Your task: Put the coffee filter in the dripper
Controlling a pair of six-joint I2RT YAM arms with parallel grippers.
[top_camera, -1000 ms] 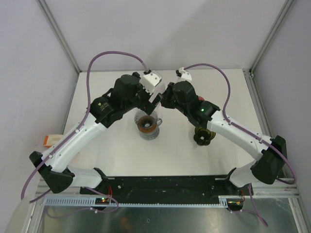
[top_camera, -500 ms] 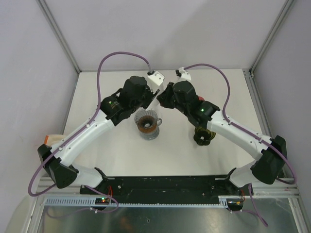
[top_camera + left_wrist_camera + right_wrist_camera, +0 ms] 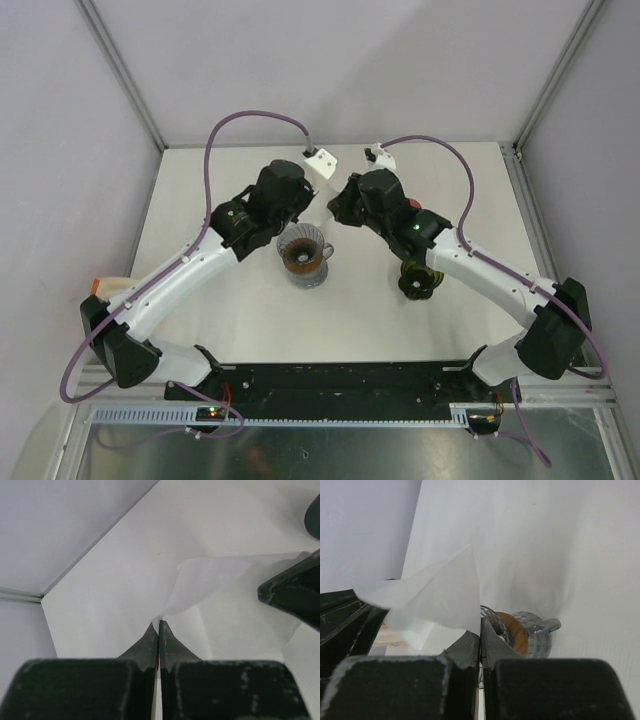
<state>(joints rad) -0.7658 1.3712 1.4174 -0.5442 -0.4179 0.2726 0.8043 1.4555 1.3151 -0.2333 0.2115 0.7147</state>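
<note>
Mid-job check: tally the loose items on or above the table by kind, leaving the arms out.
coffee filter: 1
glass dripper: 1
dark ruffled item, right of the dripper, kind unclear: 1
orange-and-white pack, at the left edge: 1
red item, behind the right arm, kind unclear: 1
Total: 5

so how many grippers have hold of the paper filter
2. The left gripper pinches one corner of the filter; the right gripper pinches another part, both just beyond the glass dripper.
</note>
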